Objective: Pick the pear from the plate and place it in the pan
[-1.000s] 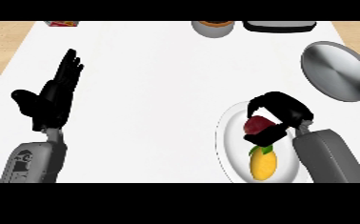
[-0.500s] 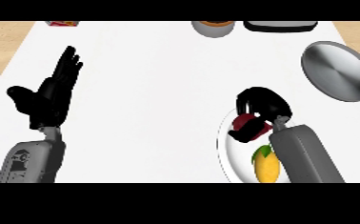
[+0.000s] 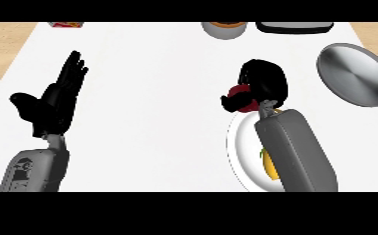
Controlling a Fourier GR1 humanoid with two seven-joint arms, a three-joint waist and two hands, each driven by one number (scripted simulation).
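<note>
At the upper rim of the plate (image 3: 240,154), just above its left edge, the pear (image 3: 238,99) shows as a dark red lump inside our right hand (image 3: 260,81), whose fingers curl round it and hide most of it. We cannot tell whether the pear is clear of the plate or only at its rim. A yellow fruit (image 3: 270,163) lies on the plate, partly hidden under our right forearm (image 3: 295,149).

We judge the main risk to be the carry: the pan (image 3: 353,74) sits well apart to the right, near the worktop's (image 3: 148,69) edge, and since only part of the pear is covered, it could slip out of our fingers on a quick swing across. A low path could also let our forearm brush the plate or nudge the yellow fruit. Release matters too: dropped at the rim of the pan, the pear may roll off onto the worktop.

Our right forearm comes up from the lower edge, over the plate, with the hand bent forward. Our left hand (image 3: 52,101) rests open at the left of the view, fingers straight and pointing up, holding nothing.
</note>
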